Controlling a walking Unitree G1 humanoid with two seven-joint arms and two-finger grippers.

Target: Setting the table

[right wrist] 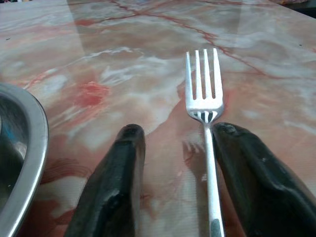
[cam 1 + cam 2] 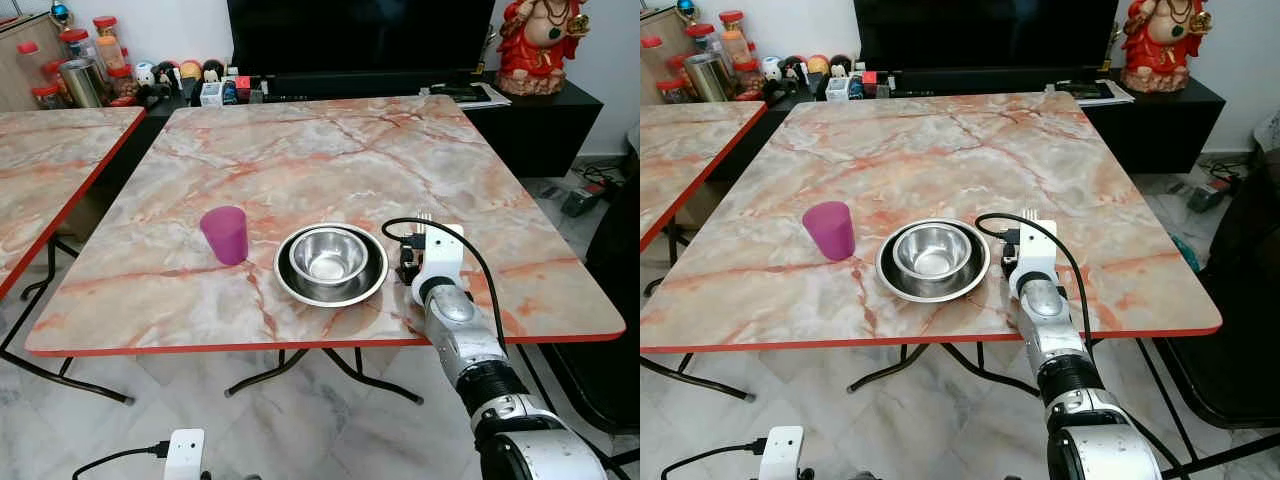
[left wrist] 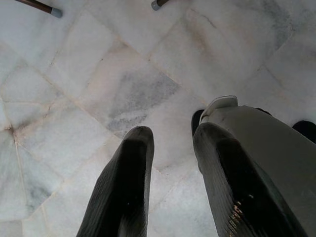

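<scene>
A silver fork [image 1: 205, 98] is tilted up off the marble table [image 2: 300, 150], tines pointing away from me. My right gripper [image 1: 177, 131] rests low over the tabletop, open, its fingers on either side of the fork's handle, which lies close to one finger [image 1: 247, 163]. Just left of the fork sits a steel bowl [image 2: 328, 255] inside a steel plate [image 2: 285, 285]. A purple cup [image 2: 226, 235] stands upright left of the plate. My left gripper [image 3: 170, 133] hangs idle above the tiled floor, open.
A second marble table [image 2: 50, 150] stands to the left with a gap between. A black TV stand with jars and a red statue [image 2: 540, 35] lines the far wall. A dark chair [image 2: 610, 330] is at the right. A white device [image 2: 185, 455] is part of my left gripper.
</scene>
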